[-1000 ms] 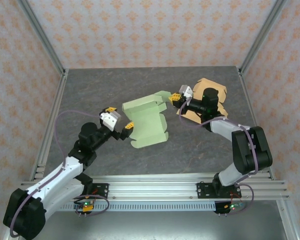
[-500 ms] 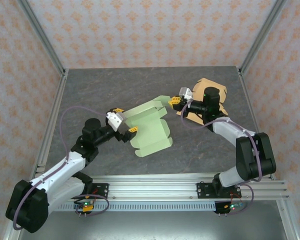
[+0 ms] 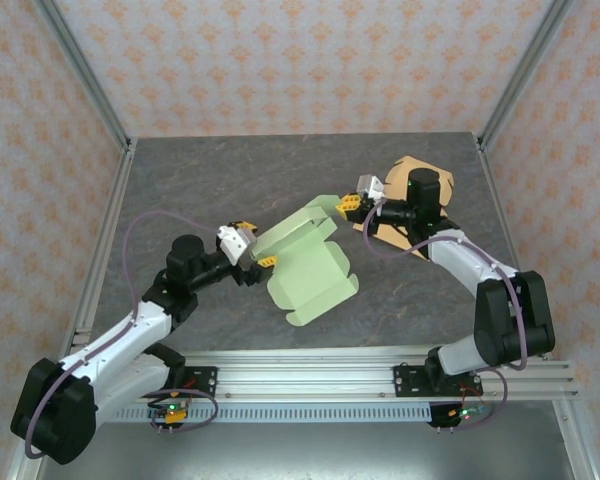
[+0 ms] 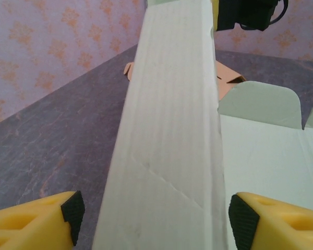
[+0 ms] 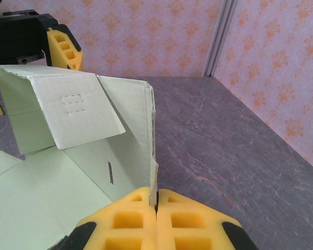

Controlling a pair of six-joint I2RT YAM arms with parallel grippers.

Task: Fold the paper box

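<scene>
Clearly you are dealing with thin, light card: the pale green paper box (image 3: 310, 262) is held half-formed above the middle of the table (image 3: 230, 170), some walls raised. Expect it to be floppy only along the scored creases and stiff everywhere else. A hard squeeze on a bare panel would likely dent it, and a tug from one side could swing the whole blank about in the air.

Your right gripper (image 5: 156, 203) is pressed together on the edge of an upright wall at the box's far corner, pinching the card between its yellow fingers. Your left gripper (image 4: 156, 219) straddles the near raised wall with its jaws spread, a gap visible between each black pad and the card.

Take hold close to a crease or a corner, where the card is braced, and grip lightly. Under the right arm a tan cardboard sheet (image 3: 404, 164) lies near the box's far corner.
</scene>
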